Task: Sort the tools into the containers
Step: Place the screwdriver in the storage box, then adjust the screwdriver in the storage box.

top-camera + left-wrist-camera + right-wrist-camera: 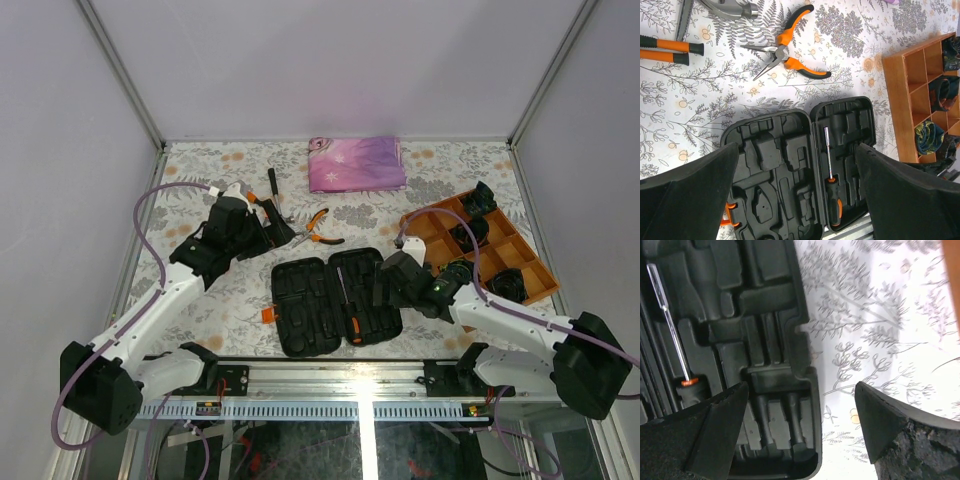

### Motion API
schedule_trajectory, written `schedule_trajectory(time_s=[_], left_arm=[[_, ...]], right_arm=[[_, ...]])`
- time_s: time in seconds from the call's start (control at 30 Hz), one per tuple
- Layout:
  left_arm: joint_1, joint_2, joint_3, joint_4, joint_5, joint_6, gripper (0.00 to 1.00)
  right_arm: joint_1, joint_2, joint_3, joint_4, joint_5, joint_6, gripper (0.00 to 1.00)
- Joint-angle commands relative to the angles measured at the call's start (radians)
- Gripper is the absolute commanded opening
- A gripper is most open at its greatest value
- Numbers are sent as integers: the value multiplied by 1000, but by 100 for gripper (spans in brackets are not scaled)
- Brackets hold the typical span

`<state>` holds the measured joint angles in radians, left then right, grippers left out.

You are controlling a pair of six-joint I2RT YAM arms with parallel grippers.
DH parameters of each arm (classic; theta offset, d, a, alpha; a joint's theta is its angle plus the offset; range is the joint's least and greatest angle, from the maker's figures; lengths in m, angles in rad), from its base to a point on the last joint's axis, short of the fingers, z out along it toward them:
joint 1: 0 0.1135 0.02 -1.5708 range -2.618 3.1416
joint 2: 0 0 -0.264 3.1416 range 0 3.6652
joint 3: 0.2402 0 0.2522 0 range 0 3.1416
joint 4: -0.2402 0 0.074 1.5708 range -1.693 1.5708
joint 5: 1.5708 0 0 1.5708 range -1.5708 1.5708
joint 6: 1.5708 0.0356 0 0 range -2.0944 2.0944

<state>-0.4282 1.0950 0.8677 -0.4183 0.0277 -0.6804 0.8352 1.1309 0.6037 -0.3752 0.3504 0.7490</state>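
On the fern-printed surface (450, 175) between white walls, the black tool case (310, 305) lies open at centre front, one screwdriver (831, 170) slotted; pliers (785, 50) lie beyond; left and right jaws gape wide, empty

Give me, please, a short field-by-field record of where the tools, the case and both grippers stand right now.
case: tool case, open flat, mid-table
in case: one screwdriver, in the right half
outside case: pliers, hammer and another orange-handled tool, lying on the table beyond it
left gripper: open, empty, above the table just beyond the case's far left corner
right gripper: open, empty, over the case's right edge
other: wooden tray with black bundles at right; pink cloth at the far edge
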Motion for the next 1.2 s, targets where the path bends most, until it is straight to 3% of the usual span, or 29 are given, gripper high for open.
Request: schedule_trajectory(time_s=[0.0,0.27,0.57,0.7,0.77,1.07,1.17], left_arm=[[14,-1,5,47,16,20,100],[14,-4,-21,38,37,45,100],[13,36,-1,9,30,69,100],[4,50,-15,24,30,60,100],[-20,61,-19,28,11,52,100],[-148,142,11,77,-44,7,100],[-169,176,25,91,-22,0,100]], right_arm=[[-13,10,-28,60,-172,-20,92],[-15,-46,-94,190,-381,-28,90],[-14,-168,-79,115,-276,2,90],[-13,-176,-50,48,-167,-26,96],[-13,-155,-34,29,-158,-42,100],[-13,-57,3,38,-172,-32,99],[-13,-63,-11,81,-225,-39,92]])
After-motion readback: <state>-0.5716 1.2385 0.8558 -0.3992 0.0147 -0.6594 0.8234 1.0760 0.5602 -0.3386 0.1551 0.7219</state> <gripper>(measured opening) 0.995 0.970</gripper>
